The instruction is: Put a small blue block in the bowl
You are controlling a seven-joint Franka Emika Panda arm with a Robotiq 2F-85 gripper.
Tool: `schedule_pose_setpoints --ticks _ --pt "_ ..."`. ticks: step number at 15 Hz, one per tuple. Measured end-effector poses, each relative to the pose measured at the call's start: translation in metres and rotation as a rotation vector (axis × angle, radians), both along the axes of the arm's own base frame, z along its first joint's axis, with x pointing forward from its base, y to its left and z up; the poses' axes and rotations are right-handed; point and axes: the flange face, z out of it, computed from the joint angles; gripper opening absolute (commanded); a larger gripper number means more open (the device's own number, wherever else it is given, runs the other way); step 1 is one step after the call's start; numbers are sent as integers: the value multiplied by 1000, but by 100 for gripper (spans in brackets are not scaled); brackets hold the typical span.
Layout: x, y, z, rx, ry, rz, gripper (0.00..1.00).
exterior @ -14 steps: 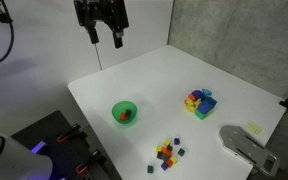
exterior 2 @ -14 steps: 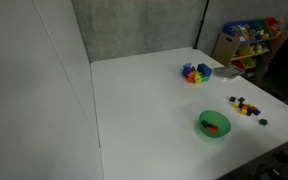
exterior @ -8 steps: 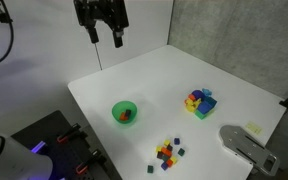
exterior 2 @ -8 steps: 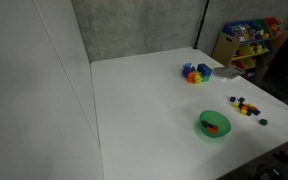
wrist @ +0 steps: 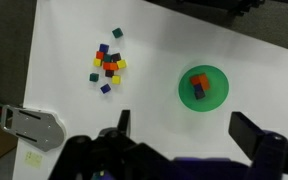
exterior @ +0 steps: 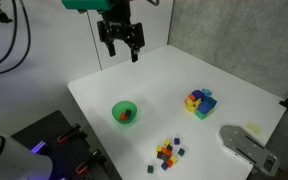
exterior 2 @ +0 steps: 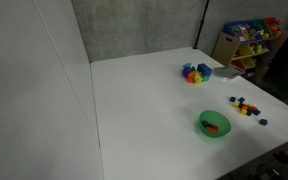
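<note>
The green bowl (exterior: 125, 112) sits on the white table, also in an exterior view (exterior 2: 214, 124) and in the wrist view (wrist: 203, 86). An orange cube and a darker bluish cube lie in it. A cluster of tiny multicoloured cubes (wrist: 108, 65) lies apart from the bowl, also seen in both exterior views (exterior: 167, 152) (exterior 2: 246, 105). It holds small blue cubes, one (wrist: 106, 88) at the cluster's edge. My gripper (exterior: 121, 40) hangs high above the table's far side, open and empty. In the wrist view (wrist: 187, 130) its fingers (wrist: 123, 122) stand wide apart.
A pile of bigger coloured blocks (exterior: 199, 102) lies near the table's far right, also in an exterior view (exterior 2: 194, 73). A grey device (exterior: 246, 145) sits at the table's corner (wrist: 29, 125). A toy shelf (exterior 2: 246, 40) stands beyond the table.
My gripper has moved to the right and a little lower above the table's far side. The bowl and blocks have not moved.
</note>
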Motion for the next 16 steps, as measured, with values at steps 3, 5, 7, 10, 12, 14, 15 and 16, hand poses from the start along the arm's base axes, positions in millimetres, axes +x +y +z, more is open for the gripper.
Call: schedule_pose_setpoints --ticks 3,5,7,10,12,14,15,16 --pt "24 -7 -38 11 11 -6 100" --pt "38 -14 -68 21 21 -15 100" --pt "49 -22 -99 23 35 -26 100" --pt "62 -40 -145 23 55 -48 100" --pt "67 -54 -176 23 64 -58 100" --pt "69 -70 -205 22 59 -62 100" --pt "68 -79 -219 21 50 -65 100" --pt "67 -88 -234 19 43 -72 100"
